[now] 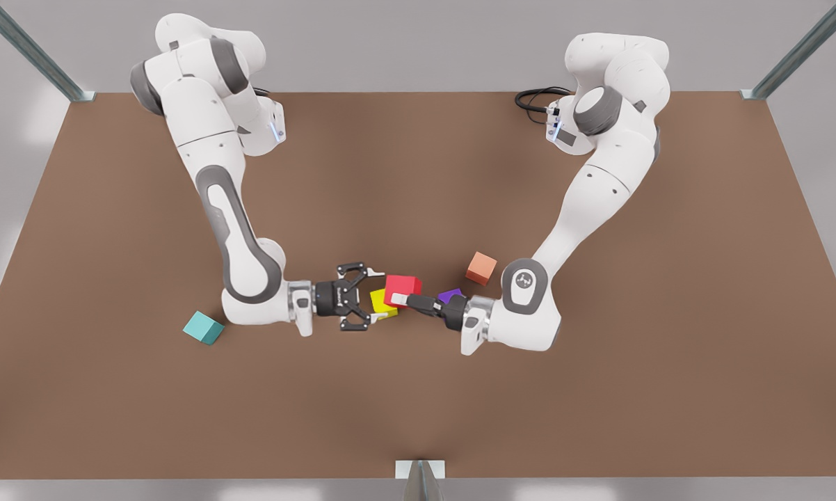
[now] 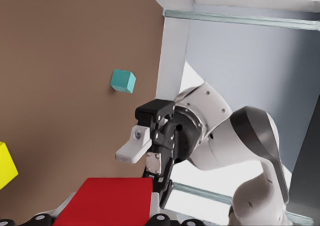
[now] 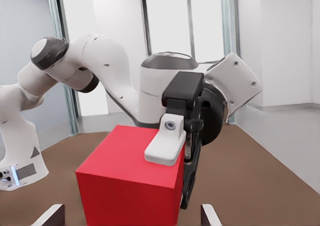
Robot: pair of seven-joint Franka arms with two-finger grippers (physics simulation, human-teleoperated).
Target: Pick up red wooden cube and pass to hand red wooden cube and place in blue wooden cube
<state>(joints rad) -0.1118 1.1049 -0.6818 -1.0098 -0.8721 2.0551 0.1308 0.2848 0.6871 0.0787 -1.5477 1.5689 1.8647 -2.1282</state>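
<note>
— two grippers meet low in the middle of the front view, don't they? what do we see nearest the camera?

— nearest, at the lower left of the front view, we find the blue wooden cube (image 1: 204, 327) alone on the brown table (image 1: 418, 174), close to the elbow of the arm on that side and well apart from the other cubes.

— and a step farther back?

— there we have the right gripper (image 1: 375, 296), reaching in from the front view's left with its fingers spread wide and nothing between them. a yellow cube (image 1: 381, 300) shows between those fingers in the front view, but we cannot tell whether it touches them.

— where is the red wooden cube (image 1: 402, 287)?

— just right of centre in the front view, clamped in the left gripper (image 1: 407, 300), which comes in from the front view's right. in the right wrist view we see one pale finger (image 3: 166, 145) pressed flat on the cube's face, and the cube sits just ahead of the right gripper's spread fingertips.

— and behind that?

— a purple cube (image 1: 451, 296) peeks out just beside the left gripper's wrist, and a salmon-orange cube (image 1: 481, 268) lies a little farther back, to its upper right. farthest, both arms rise to their bases at the table's top edge.
</note>
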